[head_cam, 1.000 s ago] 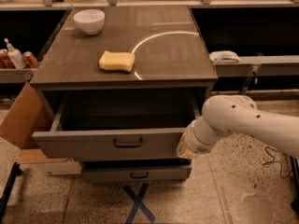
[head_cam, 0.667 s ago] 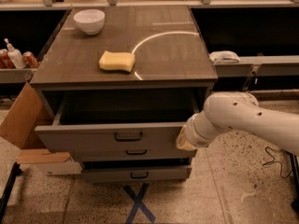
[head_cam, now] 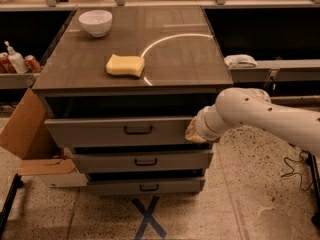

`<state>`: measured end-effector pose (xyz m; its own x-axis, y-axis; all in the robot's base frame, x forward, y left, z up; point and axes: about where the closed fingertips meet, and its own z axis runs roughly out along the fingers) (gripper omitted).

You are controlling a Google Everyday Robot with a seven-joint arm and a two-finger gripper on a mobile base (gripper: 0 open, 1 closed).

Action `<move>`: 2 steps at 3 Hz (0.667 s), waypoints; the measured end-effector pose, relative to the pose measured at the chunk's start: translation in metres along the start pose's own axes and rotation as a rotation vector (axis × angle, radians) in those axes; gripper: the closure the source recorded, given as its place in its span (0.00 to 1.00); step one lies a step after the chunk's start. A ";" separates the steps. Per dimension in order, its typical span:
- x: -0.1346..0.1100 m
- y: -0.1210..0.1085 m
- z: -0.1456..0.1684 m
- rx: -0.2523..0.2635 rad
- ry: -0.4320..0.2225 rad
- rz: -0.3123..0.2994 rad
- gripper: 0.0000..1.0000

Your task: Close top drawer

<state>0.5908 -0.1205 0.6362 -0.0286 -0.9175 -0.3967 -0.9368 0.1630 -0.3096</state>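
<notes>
end effector (head_cam: 192, 131) at right end of top drawer (head_cam: 100, 131); sponge (head_cam: 125, 65) before bowl (head_cam: 95, 22) on cabinet (head_cam: 185, 59).

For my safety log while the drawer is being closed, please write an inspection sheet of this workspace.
Surface: brown cabinet top, pale curved mark on it.
Job's things: wide grey top drawer with black bar handle, standing out further than the two grey drawers below.
Clutter: white round bowl and yellow sponge on the cabinet top.
Grippers: gripper at the right end of the top drawer's front.
Cables: dark cable on the floor, right.
Surroundings: brown cardboard box at left; blue tape cross on the floor.
</notes>
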 end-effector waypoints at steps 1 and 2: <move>-0.002 -0.018 0.009 0.007 -0.007 0.012 1.00; -0.004 -0.027 0.010 0.013 -0.013 0.013 1.00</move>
<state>0.6200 -0.1173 0.6373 -0.0365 -0.9106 -0.4117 -0.9316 0.1800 -0.3157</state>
